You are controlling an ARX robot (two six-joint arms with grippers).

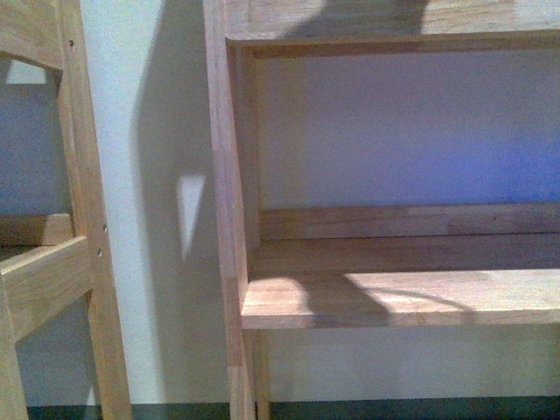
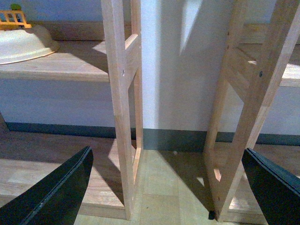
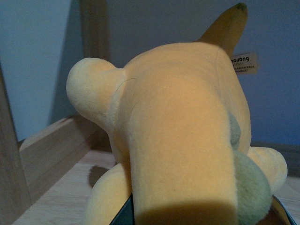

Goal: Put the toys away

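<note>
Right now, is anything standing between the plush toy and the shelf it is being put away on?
Nothing visible does. In the right wrist view the plush toy fills the frame just above bare shelf board; whether it touches the board is unclear. In the front view the wooden shelf shows no objects on it.

A wide opening is offered above the shelf board (image 1: 402,297), bounded on the left by the shelf's upright post (image 1: 226,210) and behind by a low back rail (image 1: 407,222). A narrow gap is left between this post and the neighbouring frame (image 1: 83,210).
</note>
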